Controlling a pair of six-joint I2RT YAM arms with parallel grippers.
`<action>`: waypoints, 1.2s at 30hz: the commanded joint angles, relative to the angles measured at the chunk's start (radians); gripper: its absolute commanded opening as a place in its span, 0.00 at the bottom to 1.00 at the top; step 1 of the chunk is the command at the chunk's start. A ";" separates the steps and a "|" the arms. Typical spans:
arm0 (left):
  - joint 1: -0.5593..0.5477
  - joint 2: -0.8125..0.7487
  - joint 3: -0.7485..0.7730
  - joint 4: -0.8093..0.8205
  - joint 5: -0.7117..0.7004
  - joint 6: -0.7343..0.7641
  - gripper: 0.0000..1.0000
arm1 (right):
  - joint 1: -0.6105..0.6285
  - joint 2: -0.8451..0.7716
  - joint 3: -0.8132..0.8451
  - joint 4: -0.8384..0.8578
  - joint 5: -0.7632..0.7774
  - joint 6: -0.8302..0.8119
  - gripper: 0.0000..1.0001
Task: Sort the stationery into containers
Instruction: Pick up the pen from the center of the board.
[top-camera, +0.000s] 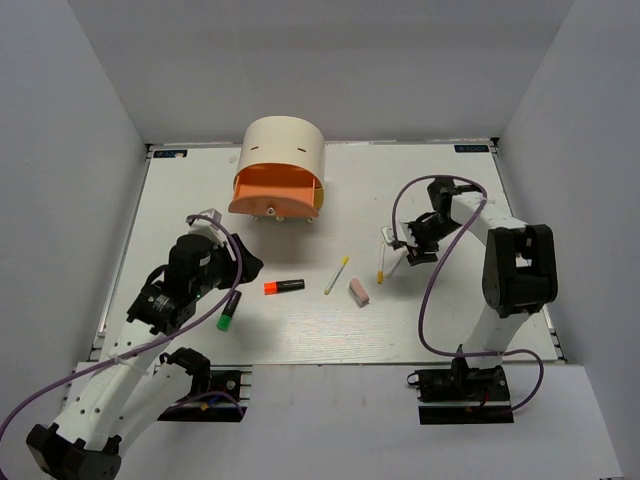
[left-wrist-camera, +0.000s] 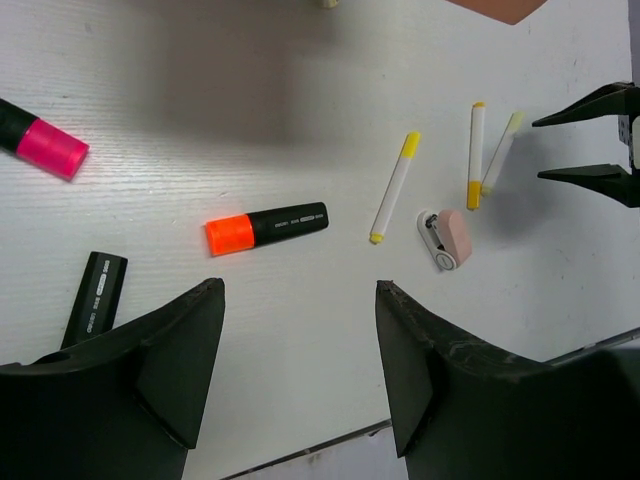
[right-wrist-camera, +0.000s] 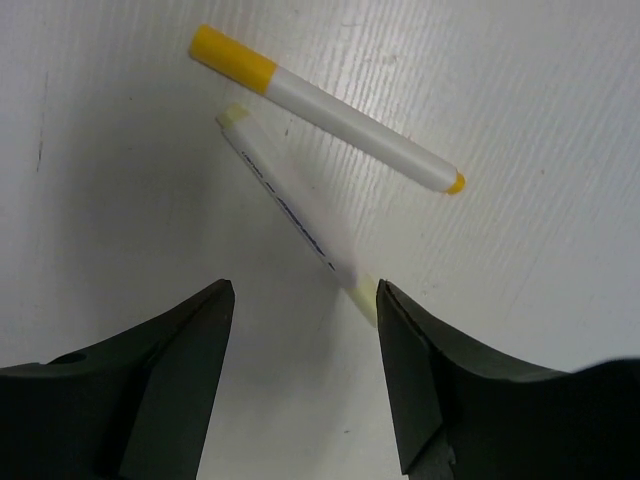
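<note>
Cabinet: we record a cream cylindrical cabinet (top-camera: 285, 148) at the far middle of the white table (top-camera: 450, 330).
Drawer: we see its orange curved-front drawer (top-camera: 272, 192) standing out toward the near side, with a small round knob on its front. A yellow edge shows at its right side, and we cannot tell more of it.
Highlighter, orange-red: a short black-bodied highlighter with an orange-red cap (top-camera: 284, 287) (left-wrist-camera: 268, 228) lies flat near the table's middle, cap pointing left.
Highlighter, green: a black-bodied highlighter with a green cap (top-camera: 229, 312) lies left of it, close under the left arm.
Highlighter, pink: a black-bodied highlighter with a pink cap (left-wrist-camera: 40, 140) shows only in the left wrist view.
Stick, single: we count one thin white stick with yellow tips (top-camera: 337, 274) (left-wrist-camera: 395, 187) between the orange-red highlighter and the stapler.
Stapler: a small pink stapler lies just right of that stick.
Sticks, pair: a white stick with a yellow cap (top-camera: 381, 265) (right-wrist-camera: 325, 108) and a paler white stick (right-wrist-camera: 295, 215) lie just beside each other at an angle, right of the stapler.
Left gripper (top-camera: 248, 266) (left-wrist-camera: 300, 300): we find its jaws spread wide above the table with nothing between them.
Right gripper (top-camera: 392, 240) (right-wrist-camera: 305, 295): jaws are apart and grip nothing. The paler stick's near end lies beside the right-hand finger (right-wrist-camera: 420, 380).
</note>
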 joint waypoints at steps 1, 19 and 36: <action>0.004 -0.015 -0.014 -0.011 -0.012 -0.014 0.72 | 0.025 0.049 0.069 -0.141 0.035 -0.149 0.64; 0.004 -0.015 -0.023 0.008 -0.022 -0.024 0.72 | 0.114 0.166 0.098 -0.104 0.144 -0.077 0.55; 0.004 0.037 -0.023 0.086 -0.003 -0.005 0.72 | 0.087 0.002 0.014 -0.175 0.194 0.083 0.00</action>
